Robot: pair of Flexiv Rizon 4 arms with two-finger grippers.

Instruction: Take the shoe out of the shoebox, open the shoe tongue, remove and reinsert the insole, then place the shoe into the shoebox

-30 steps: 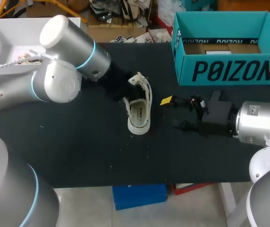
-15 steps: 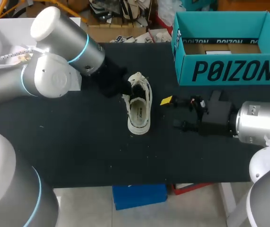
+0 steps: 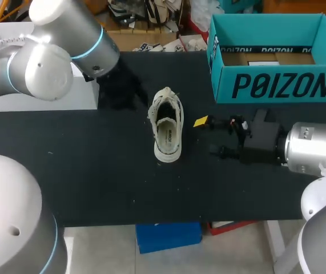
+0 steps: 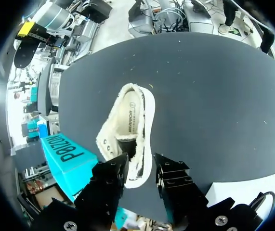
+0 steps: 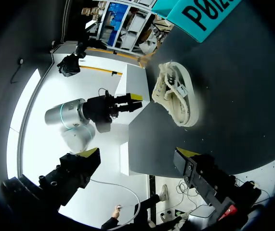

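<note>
While looking down from overhead, found the white low-top shoe with fuzzy edging standing sole-down near the middle of the black table top, mouth up, probably so as to leave the pale printed insole reachable from above. Noted the open teal cardboard shoebox well apart at far right, presumably waiting for the shoe's return. Saw the left gripper left of and a little beyond the shoe, with fingers spread and holding nothing. Saw the right gripper just right of the shoe, with fingers wide apart, also empty, seemingly ready to steady it. Could not make out how the tongue lay, nor whether the insole sat fully home. Could barely pick out the left gripper against the dark table from overhead.
</note>
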